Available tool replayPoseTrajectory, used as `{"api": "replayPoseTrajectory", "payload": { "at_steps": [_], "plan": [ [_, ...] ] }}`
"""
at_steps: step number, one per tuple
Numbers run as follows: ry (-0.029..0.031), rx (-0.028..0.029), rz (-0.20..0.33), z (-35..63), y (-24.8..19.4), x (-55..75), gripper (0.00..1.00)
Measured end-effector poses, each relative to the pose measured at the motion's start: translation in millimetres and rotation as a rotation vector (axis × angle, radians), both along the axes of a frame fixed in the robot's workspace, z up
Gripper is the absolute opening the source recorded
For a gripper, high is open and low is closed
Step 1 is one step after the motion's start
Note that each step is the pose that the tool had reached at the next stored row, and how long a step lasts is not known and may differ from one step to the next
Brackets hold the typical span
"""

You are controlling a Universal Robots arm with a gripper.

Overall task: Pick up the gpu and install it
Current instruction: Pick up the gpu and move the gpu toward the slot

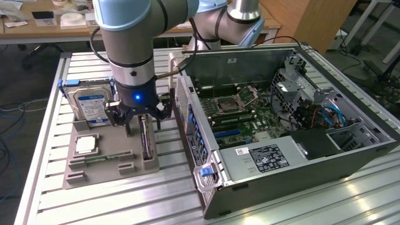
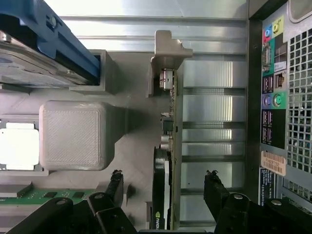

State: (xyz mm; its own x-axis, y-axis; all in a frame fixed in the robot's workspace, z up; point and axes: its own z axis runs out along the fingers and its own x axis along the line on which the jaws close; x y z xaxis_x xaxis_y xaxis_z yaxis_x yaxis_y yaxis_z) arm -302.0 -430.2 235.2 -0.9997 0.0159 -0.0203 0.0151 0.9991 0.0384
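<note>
gripper: (image 1: pixel 142 127) low over the grey holder tray (image 1: pixel 106 174) on the counter (image 1: pixel 125 206), right above the gpu
fingers: (image 2: pixel 115 184) spread wide, holding nothing; one on each flat face of the card, a gap on both sides, no contact
gpu: (image 2: pixel 170 146) stands on edge in its tray slot, one end against a tray post; in the exterior view (image 1: pixel 146 145) it sits between the hard drive (image 1: pixel 91 108) and the PC case (image 1: pixel 262 159)
long axis: runs along the tray, parallel to the case's rear panel; the finger line crosses it square
centring: card roughly mid-gap, cooler part between the fingers
status: looks like pre-grasp, card not lifted yet
</note>
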Motion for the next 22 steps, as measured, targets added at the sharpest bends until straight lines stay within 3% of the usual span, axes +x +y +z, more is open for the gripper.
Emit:
{"api": "replayPoseTrajectory", "payload": {
  "at_steps": [16, 22],
  "plan": [
    [0.0002, -0.0001, 0.0, -29.0, -0.2, 0.1, 0.76],
    [0.0003, -0.0001, 0.0, -30.4, -0.2, 0.1, 0.76]
  ]
}}
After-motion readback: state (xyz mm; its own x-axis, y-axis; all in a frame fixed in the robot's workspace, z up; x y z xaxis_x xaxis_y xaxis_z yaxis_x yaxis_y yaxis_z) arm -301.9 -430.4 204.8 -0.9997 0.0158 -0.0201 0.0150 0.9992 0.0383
